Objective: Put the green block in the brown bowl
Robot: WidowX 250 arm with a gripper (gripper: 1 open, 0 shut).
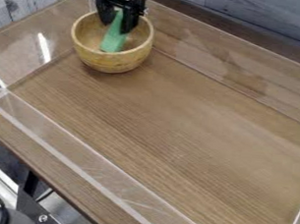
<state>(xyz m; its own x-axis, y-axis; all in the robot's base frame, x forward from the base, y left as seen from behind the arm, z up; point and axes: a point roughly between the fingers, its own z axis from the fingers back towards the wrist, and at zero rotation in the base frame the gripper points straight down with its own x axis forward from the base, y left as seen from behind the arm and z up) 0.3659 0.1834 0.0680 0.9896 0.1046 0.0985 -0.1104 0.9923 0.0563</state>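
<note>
Block point(113, 34): one, green, long and narrow. Lies below the fingers point(118, 10), inside the bowl, tilted, its upper end toward them and its lower end on the bowl's near inner side. Whether the upper end touches a finger cannot be told.

Fingers: dark, over the bowl's far part; judged spread apart, with no grip on the block to be made out.

Handling, by judgement: light, stiff, holding its shape under a squeeze; not fragile. Faces look matte, so only mildly slippery; leaning on a curved wall, it may slide or roll flat if nudged.

Where to take hold, should it need reseating: across the narrow width, near mid-length, one finger to each long side. The upper end is nearest the fingers but would let the bar swing.

Bowl point(112, 65): one, light wood, thick-walled, round, beneath the fingers. Looks rigid and steady; best left unpinched.
</note>
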